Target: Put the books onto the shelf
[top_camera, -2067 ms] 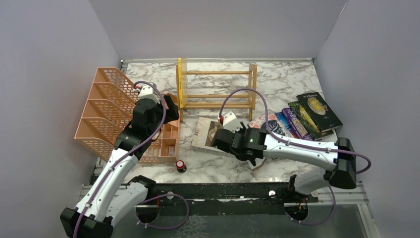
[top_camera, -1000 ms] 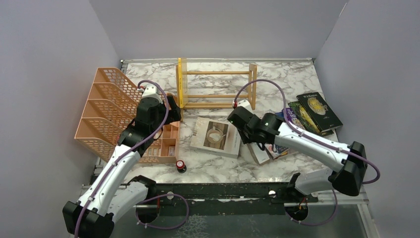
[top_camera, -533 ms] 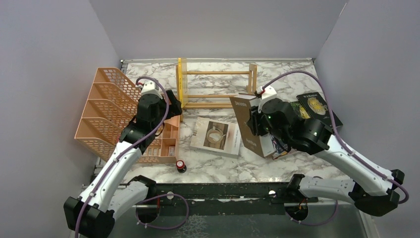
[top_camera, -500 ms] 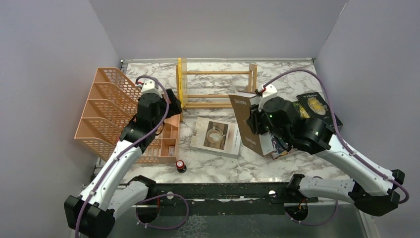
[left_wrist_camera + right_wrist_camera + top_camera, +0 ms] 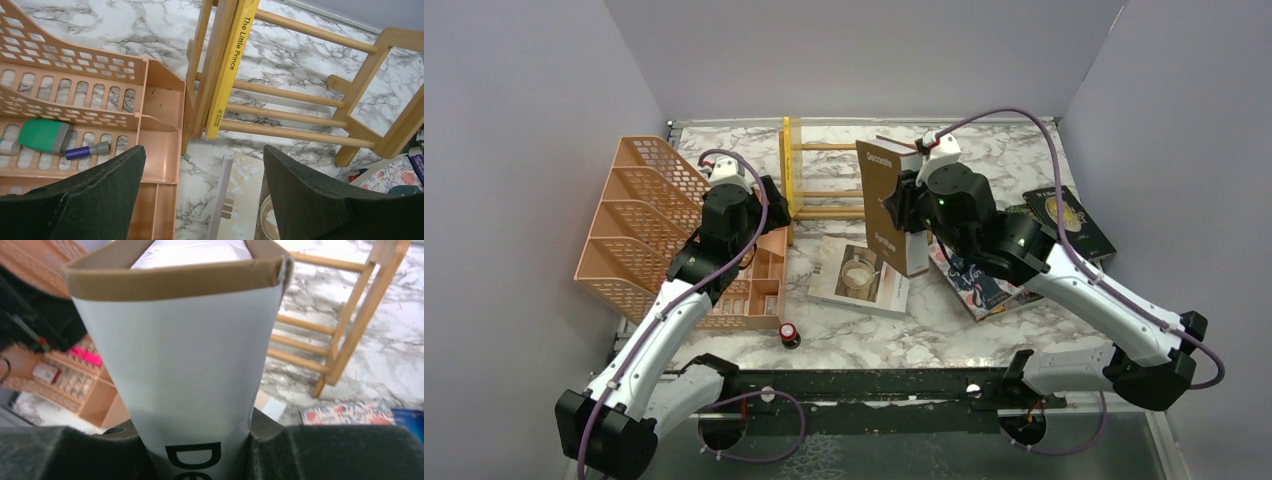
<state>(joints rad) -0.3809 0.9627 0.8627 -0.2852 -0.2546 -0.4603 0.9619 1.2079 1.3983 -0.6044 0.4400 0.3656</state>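
**"Decorate" held upright, heading for the shelf**

The brown "Decorate" book (image 5: 886,205) hangs upright just in front of the shelf (image 5: 824,212), with the right gripper (image 5: 197,445) clamped across its covers. A thin yellow book (image 5: 232,55) stands at the shelf's left end (the only one shelved). "Afternoon tea" (image 5: 861,275) lies flat on the table nearby, and the other books (image 5: 1024,250) are piled to the right. The left gripper (image 5: 202,195) hovers near the yellow book, fingers wide apart and empty. The next move probably calls for lifting "Decorate" over the front slats and lowering it vertically beside the yellow book.
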